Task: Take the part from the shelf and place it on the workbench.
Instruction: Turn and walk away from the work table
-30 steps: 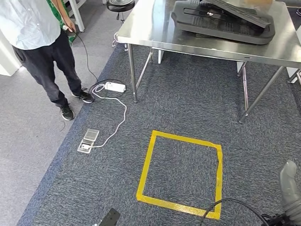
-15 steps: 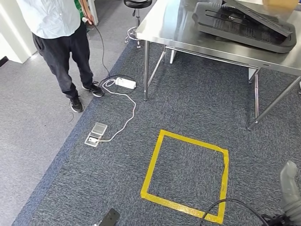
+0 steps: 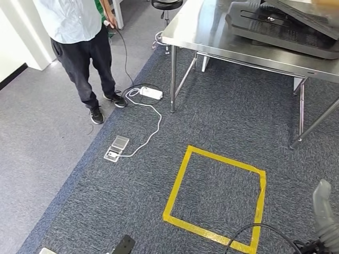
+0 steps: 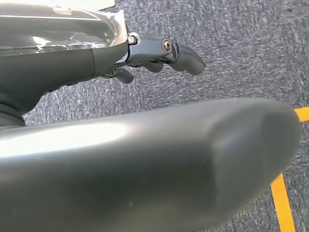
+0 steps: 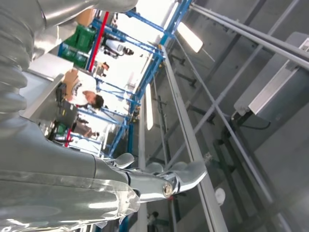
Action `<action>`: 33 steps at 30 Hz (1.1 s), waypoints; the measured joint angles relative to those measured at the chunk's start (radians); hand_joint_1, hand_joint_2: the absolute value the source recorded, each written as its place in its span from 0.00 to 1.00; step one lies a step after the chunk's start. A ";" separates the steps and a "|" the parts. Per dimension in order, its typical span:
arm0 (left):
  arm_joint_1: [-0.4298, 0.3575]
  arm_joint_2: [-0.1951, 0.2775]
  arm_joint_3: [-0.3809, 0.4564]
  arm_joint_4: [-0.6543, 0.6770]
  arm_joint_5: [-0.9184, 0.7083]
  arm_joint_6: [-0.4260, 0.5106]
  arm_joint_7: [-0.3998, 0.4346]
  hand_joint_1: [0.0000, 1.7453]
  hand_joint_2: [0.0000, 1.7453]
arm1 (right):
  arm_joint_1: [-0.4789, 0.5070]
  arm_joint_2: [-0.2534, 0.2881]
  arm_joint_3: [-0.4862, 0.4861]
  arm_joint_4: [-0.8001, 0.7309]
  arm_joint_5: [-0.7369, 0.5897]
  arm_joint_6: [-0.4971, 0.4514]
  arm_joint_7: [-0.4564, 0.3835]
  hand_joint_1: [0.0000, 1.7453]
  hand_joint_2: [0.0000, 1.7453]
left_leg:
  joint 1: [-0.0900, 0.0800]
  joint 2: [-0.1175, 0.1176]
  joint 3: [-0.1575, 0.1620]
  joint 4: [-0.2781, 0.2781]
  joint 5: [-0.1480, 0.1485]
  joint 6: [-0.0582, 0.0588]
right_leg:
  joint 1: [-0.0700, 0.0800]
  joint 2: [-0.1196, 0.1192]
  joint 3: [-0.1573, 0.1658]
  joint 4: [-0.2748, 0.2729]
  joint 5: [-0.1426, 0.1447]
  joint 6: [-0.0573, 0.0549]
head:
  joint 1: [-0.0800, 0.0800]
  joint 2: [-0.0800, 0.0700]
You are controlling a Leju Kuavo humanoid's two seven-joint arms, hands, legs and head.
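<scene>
A steel workbench (image 3: pixel 207 32) is seen ahead, with a large black moulded part (image 3: pixel 279 29) lying on its top. On the blue carpet before it a yellow tape square (image 3: pixel 217 193) is marked out. To the left a person (image 3: pixel 80 42) stands by a white power strip (image 3: pixel 151 93), whose cable runs to a floor socket box (image 3: pixel 116 148). The left hand (image 4: pixel 160 50) is held over the carpet, fingers extended and empty. The right hand (image 5: pixel 171 179) is likewise spread, nothing held.

i'm looking at an industrial workshop: steel workbench (image 3: pixel 207 32), yellow tape square (image 3: pixel 217 198) on grey carpet, blue racking (image 5: pixel 146 72) under a high girdered ceiling.
</scene>
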 joint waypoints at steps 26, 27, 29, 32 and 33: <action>0.006 -0.001 0.001 0.000 -0.002 0.001 0.004 0.00 0.00 | 0.002 0.000 -0.001 0.000 0.023 0.000 0.000 0.00 1.00 | -0.002 -0.026 0.066 -0.158 0.100 0.018 | 0.006 0.032 -0.003 0.014 -0.009 0.016 | 0.002 0.000; 0.007 -0.001 0.001 0.000 -0.002 0.001 0.004 0.00 0.00 | 0.001 0.000 -0.001 0.000 0.024 0.000 0.000 0.00 1.00 | -0.002 -0.022 0.063 -0.153 0.095 0.013 | 0.004 0.027 -0.003 0.010 -0.006 0.012 | 0.001 0.000; 0.005 -0.001 0.001 0.000 -0.002 0.001 0.004 0.00 0.00 | 0.002 0.000 -0.001 0.000 0.026 0.000 0.000 0.00 1.00 | -0.001 -0.009 0.037 -0.092 0.052 0.005 | -0.001 0.012 -0.002 0.002 -0.001 0.004 | 0.000 0.000; 0.005 0.000 0.001 0.000 -0.002 0.001 0.004 0.00 0.00 | 0.003 0.000 -0.001 0.000 0.027 0.000 0.000 0.00 1.00 | 0.002 0.003 -0.046 0.098 -0.035 -0.006 | 0.001 -0.010 -0.003 0.003 -0.001 0.001 | 0.000 0.000; 0.007 0.000 0.001 0.000 -0.002 0.001 0.004 0.00 0.00 | 0.003 0.000 -0.001 0.000 0.027 0.000 0.000 0.00 1.00 | 0.003 0.004 -0.055 0.124 -0.038 -0.008 | 0.001 -0.016 -0.003 0.003 -0.001 0.001 | 0.000 0.000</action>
